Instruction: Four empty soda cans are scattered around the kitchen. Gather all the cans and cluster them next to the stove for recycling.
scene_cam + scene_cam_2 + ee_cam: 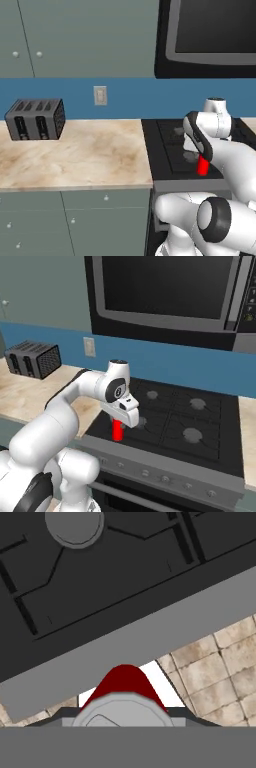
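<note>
My gripper (pixel 119 423) is shut on a red soda can (pixel 118 434) with a silvery top. It holds the can upright over the front left corner of the black stove (pixel 200 421), just right of the beige counter (pixel 20 393). In the left base view the can (pixel 202 167) peeks out red below the hand, above the stove (pixel 170 145) near its steel front. The hand view looks down past the can's top (pixel 125 699) at the cooktop grates (pixel 100 587) and the steel front edge.
A dark toaster (pixel 36 119) stands at the back left of the marble counter (pixel 75 155). A black microwave (pixel 170 291) hangs over the stove. A wall outlet (pixel 100 95) is on the blue wall. Brown floor tiles (pixel 225 662) lie below the stove's front.
</note>
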Robot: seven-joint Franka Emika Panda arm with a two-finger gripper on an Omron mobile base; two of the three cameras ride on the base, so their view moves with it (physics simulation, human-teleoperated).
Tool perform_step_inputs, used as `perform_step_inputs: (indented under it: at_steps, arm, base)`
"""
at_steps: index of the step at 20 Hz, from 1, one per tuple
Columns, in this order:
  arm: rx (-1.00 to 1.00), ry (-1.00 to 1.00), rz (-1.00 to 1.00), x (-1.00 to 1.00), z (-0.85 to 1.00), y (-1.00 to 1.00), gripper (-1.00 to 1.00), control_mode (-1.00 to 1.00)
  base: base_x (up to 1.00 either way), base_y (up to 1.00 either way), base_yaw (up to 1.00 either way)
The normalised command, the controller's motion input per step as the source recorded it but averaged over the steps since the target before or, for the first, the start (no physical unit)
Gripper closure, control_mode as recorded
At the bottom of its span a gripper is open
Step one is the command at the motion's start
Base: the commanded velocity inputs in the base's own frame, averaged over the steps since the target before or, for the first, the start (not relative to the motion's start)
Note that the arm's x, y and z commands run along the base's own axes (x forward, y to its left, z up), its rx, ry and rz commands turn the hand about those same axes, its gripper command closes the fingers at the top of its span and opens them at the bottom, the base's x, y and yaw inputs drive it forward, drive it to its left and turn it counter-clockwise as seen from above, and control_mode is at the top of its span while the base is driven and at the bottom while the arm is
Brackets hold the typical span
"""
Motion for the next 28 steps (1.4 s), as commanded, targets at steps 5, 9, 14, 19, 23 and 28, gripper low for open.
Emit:
perform_step_inputs:
  at_steps: [5,9,14,19,23,28]
  arm:
    - [0.0,0.0,0.0,0.0,0.0,0.0,1.0,1.0]
    - [0.0,0.0,0.0,0.0,0.0,0.0,1.0,1.0]
    - [0.0,0.0,0.0,0.0,0.0,0.0,1.0,1.0]
    - [0.0,0.0,0.0,0.0,0.0,0.0,1.0,1.0]
    - [0.0,0.0,0.0,0.0,0.0,0.0,1.0,1.0]
    - [0.0,0.0,0.0,0.0,0.0,0.0,1.0,1.0]
  base:
    - [-0.23,-0.54,0.0]
    - [-0.21,-0.58,0.0]
    - [-0.19,-0.62,0.0]
    - [-0.14,-0.63,0.0]
    - [-0.11,-0.63,0.0]
    - [-0.11,-0.64,0.0]
